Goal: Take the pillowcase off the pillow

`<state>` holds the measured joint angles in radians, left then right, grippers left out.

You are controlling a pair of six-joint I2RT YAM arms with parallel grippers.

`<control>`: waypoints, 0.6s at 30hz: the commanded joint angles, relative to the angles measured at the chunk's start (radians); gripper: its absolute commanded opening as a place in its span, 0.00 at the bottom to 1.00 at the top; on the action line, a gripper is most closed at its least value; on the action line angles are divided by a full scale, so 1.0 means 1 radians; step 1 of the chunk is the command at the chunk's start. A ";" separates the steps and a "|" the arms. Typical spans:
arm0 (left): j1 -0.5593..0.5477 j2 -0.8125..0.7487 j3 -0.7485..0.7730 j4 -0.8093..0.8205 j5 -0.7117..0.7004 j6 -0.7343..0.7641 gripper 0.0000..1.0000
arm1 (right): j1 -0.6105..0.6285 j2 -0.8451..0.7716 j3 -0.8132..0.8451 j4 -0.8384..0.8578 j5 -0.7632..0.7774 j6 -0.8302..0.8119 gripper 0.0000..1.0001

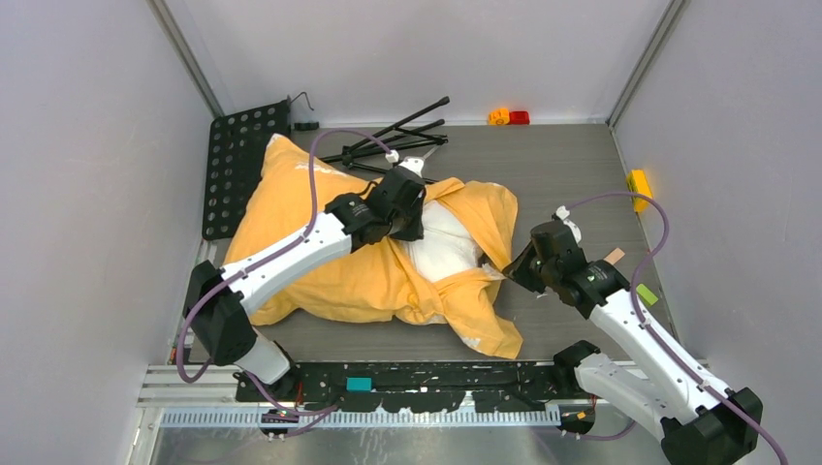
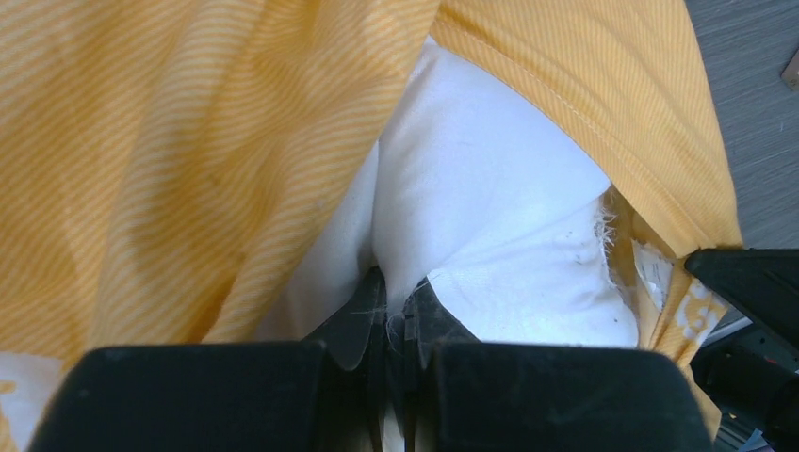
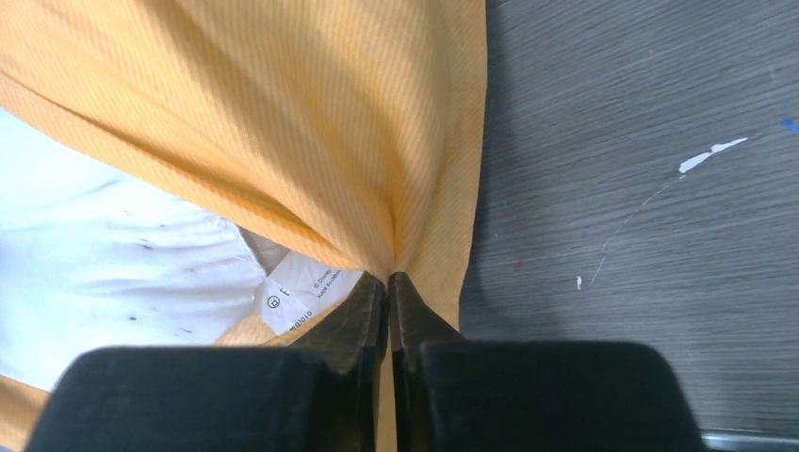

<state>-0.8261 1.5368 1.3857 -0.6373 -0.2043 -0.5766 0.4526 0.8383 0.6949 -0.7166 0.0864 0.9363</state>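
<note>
The pillowcase [image 1: 320, 252] lies orange-yellow side out across the table, its open end at the right. The white pillow [image 1: 441, 247] shows through that opening. My left gripper [image 1: 412, 221] is shut on a pinch of the white pillow [image 2: 490, 207], with pillowcase fabric [image 2: 188, 141] draped to its left and above. My right gripper [image 1: 512, 269] is shut on the pillowcase's right edge [image 3: 358, 122], next to a white care label [image 3: 300, 290]; the pillow [image 3: 104, 273] lies to its left. No blue printed face is in view.
A black folded tripod [image 1: 393, 140] lies behind the pillow. A black perforated plate [image 1: 237, 165] is at the back left. Small orange and red blocks [image 1: 509, 117] sit by the back wall, a yellow block [image 1: 638, 184] at the right edge.
</note>
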 commanded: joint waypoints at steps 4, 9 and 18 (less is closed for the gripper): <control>0.084 -0.063 -0.053 0.019 -0.087 0.050 0.00 | -0.009 0.020 0.100 -0.112 -0.062 -0.156 0.58; 0.084 -0.060 -0.083 0.086 -0.014 0.004 0.00 | -0.009 -0.058 0.165 -0.066 -0.250 -0.177 0.79; 0.085 -0.048 -0.113 0.149 0.068 -0.059 0.00 | -0.001 -0.050 0.210 -0.112 -0.305 -0.052 0.88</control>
<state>-0.7788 1.5166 1.2892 -0.5018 -0.0788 -0.6228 0.4477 0.8021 0.8951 -0.8127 -0.1825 0.8185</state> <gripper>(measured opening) 0.045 0.870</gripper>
